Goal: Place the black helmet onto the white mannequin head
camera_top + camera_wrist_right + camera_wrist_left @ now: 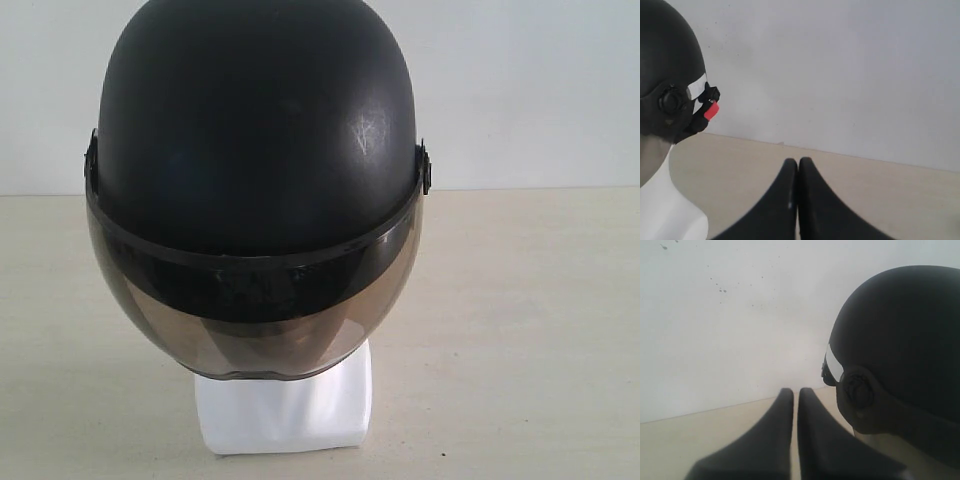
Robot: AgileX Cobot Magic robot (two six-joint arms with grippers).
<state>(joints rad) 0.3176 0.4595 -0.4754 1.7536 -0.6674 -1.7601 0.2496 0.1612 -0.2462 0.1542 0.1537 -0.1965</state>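
Observation:
The black helmet sits on the white mannequin head, its smoky-brown visor covering the face. Only the head's squared neck base shows below the visor in the exterior view. My left gripper is shut and holds nothing, beside the helmet near its side pivot, apart from it. My right gripper is shut on nothing, well clear of the helmet; the white neck shows under it. Neither gripper appears in the exterior view.
The head stands on a beige tabletop in front of a plain white wall. A small red tag hangs at the helmet's rear edge in the right wrist view.

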